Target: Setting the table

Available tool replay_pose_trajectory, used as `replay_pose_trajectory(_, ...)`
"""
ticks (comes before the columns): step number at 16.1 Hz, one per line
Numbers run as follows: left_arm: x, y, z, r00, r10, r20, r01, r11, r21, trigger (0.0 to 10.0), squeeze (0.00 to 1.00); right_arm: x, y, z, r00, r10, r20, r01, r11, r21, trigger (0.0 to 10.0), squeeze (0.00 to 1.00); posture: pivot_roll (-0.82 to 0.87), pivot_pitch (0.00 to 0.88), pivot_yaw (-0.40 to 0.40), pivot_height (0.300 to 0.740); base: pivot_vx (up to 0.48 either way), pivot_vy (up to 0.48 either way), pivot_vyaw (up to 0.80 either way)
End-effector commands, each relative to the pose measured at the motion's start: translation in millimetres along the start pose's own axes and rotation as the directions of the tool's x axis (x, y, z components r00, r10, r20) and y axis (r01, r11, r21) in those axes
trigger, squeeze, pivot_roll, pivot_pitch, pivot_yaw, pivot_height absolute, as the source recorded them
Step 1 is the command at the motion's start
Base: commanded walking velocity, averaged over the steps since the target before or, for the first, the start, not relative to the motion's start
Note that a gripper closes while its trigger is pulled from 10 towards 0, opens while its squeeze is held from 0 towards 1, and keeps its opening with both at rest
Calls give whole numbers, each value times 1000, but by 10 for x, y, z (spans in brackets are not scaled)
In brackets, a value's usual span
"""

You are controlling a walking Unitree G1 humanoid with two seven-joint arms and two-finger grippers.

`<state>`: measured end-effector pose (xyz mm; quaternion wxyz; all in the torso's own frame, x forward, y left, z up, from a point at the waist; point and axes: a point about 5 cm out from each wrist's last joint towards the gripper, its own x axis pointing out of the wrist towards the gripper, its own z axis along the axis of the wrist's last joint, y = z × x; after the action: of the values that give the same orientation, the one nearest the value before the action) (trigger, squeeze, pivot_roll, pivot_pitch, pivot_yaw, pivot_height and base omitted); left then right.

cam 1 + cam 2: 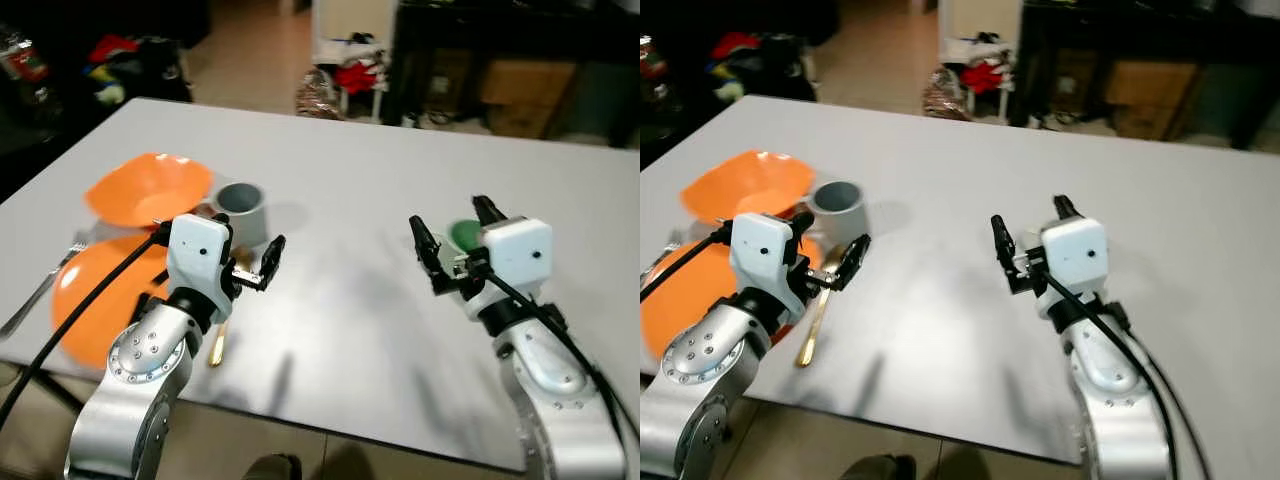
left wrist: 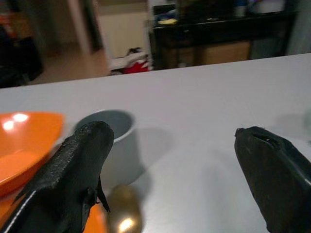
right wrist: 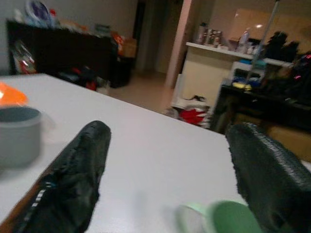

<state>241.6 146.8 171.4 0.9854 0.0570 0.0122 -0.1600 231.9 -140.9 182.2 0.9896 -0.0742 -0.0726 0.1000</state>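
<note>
A grey cup stands upright on the white table, beside an orange bowl and an orange plate. A gold spoon lies next to the plate, and a fork lies at the table's left edge. My left gripper hovers open and empty just in front of the cup, above the spoon's bowl. My right gripper is open and empty over the table's right half, with a green mug on the table just beyond its fingers.
The table's near edge runs just under both arms. Dark furniture, cardboard boxes and cluttered items stand on the floor beyond the far edge. More clutter lies at the far left.
</note>
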Motion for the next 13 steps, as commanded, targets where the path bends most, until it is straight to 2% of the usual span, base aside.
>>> replay_pose_trajectory(1,-3,-37,75,999,-13,34,13,1000,23,10000,0,-20,-42,53,999,-32,35,32,999,6,10000,1000,41,0,23,740,0,0,800)
replay_pose_trajectory(2,-27,-17,83,999,12,39,-13,1000,13,10000,0,-26,-48,61,997,-58,43,57,998,24,10000,1000,51,0,-1,740,0,0,800)
replay_pose_trajectory(3,-36,16,77,998,48,40,-47,999,-10,10000,0,-5,-60,55,997,-72,41,71,997,35,10000,1000,53,0,3,740,0,0,800)
replay_pose_trajectory(6,-39,42,104,997,61,49,-60,998,-26,10000,0,5,-7,37,998,-52,34,50,998,37,10000,1000,62,0,2,740,0,0,800)
replay_pose_trajectory(7,-26,97,77,995,92,36,-91,996,-20,10000,0,3,-18,-7,998,-66,22,66,997,35,10000,1000,62,0,9,740,0,0,800)
replay_pose_trajectory(11,-6,113,65,995,99,31,-98,995,-11,10000,0,-9,-12,-17,998,-60,22,59,998,32,10000,1000,57,0,18,740,0,0,800)
replay_pose_trajectory(13,-4,92,74,997,70,33,-71,998,4,10000,0,-46,-24,-25,998,-56,12,56,997,51,10000,1000,61,0,16,740,0,0,800)
